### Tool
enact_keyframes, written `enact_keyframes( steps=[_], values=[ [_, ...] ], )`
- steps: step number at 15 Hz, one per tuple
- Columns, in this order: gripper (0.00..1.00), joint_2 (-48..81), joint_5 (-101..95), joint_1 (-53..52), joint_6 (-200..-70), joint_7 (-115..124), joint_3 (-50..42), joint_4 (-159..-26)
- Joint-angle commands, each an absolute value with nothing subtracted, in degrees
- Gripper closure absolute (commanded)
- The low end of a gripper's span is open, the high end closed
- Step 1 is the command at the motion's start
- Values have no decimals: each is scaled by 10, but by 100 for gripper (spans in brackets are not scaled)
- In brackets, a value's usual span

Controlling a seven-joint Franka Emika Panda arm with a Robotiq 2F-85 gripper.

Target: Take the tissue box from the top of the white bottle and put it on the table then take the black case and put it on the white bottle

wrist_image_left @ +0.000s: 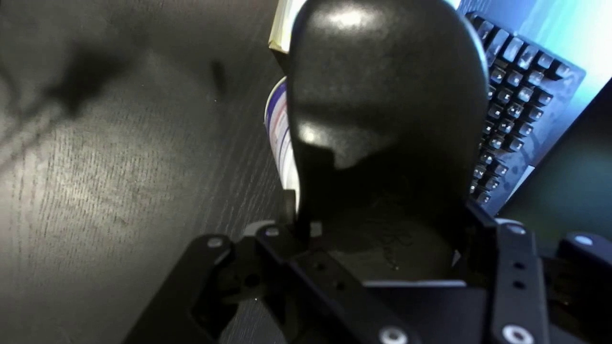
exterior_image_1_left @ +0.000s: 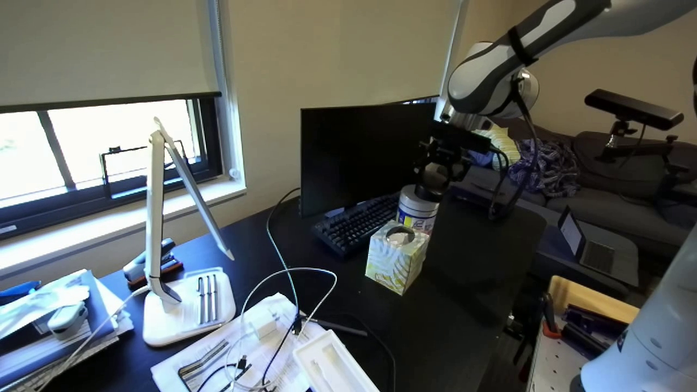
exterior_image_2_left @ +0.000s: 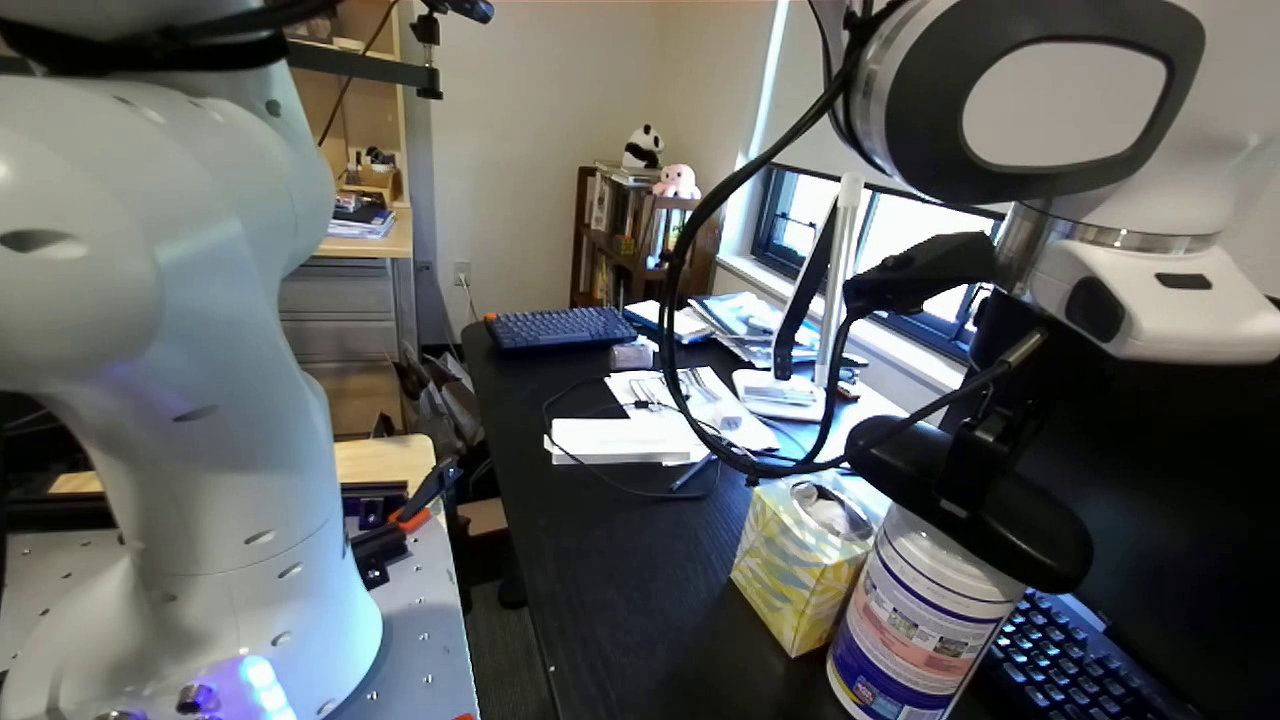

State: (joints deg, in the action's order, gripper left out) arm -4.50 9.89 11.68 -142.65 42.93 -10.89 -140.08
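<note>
Fingers [wrist_image_left: 516,253] are occupying the wrist view's foreground, parted to the width of the case [wrist_image_left: 389,122]; they are lying along both its sides, so the gripper [wrist_image_left: 384,212] is, I judge, holding it (how firmly, nothing is showing). Just ahead, the case is reaching forward between them, smooth and rounded at its far end. Under it the bottle [exterior_image_2_left: 920,620] is standing on the table [wrist_image_left: 143,191], and both exterior views are putting the case right over its top; whether the bottle is bearing the full weight I cannot tell, the meeting faces being hidden.

That touch is deciding everything now, I think. Doing it well is meaning centring the case so neither end is dragging it down, easing it until it is sitting level, then relaxing both fingers evenly, slowly, so that nothing is twisting the case or tipping the bottle. A straight lift is looking safest afterwards, since things are crowding the sides.

Farther off, the box [exterior_image_2_left: 795,565] is resting on the table close beside the bottle, so that half is looking finished. Beyond are lying the keyboard [exterior_image_1_left: 356,223] and, behind it, the monitor [exterior_image_1_left: 362,155], both worth sparing a sideways knock.
</note>
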Motion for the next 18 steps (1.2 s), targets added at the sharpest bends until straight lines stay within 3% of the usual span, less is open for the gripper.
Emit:
enact_keyframes(
  steps=[1,11,12,14,18],
  values=[
    [48,-64,114,112,-1433,412,-102,-1411],
    [48,-58,105,114,-1437,418,-101,-1408],
    [6,-57,103,115,-1435,415,-102,-1406],
    [0,-57,103,115,-1436,417,-102,-1407],
    [0,-62,108,114,-1430,417,-104,-1406]
  ],
)
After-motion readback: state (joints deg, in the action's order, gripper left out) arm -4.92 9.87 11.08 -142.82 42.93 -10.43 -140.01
